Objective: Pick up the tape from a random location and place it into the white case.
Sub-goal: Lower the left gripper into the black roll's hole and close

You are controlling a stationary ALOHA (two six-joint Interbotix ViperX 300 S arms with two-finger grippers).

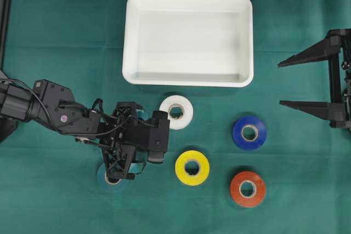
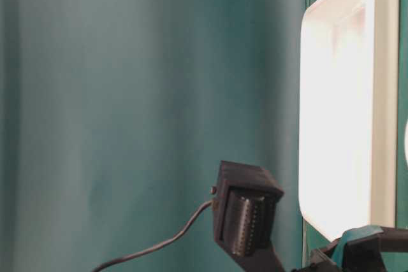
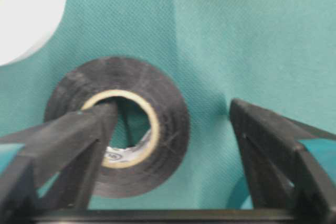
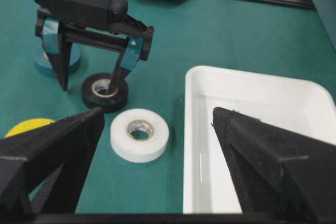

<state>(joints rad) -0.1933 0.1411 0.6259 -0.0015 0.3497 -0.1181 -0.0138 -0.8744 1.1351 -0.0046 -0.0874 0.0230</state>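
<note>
The left gripper (image 4: 86,80) hangs low over the green cloth (image 1: 66,36) with its black jaws spread and nothing clamped between them: one fingertip (image 3: 105,116) is dipped into the cardboard core of a black roll of tape (image 3: 163,145) that lies flat on the cloth, while the other finger (image 3: 262,140) stands outside the roll's rim, apart from it. Just beside that roll, toward the tray, lies a white roll of tape (image 4: 139,134), and behind the gripper in the right wrist view a teal roll of tape (image 4: 44,62) rests on the cloth. Further out sit a yellow roll of tape (image 1: 192,167), a blue roll of tape (image 1: 249,132) and an orange-red roll of tape (image 1: 247,188), all flat and apart from one another. The shallow white rectangular plastic case (image 1: 131,36) with rounded corners lies beyond the white roll. The right gripper (image 1: 307,83) is parked at the cloth's right edge, jaws wide apart and holding nothing.
</note>
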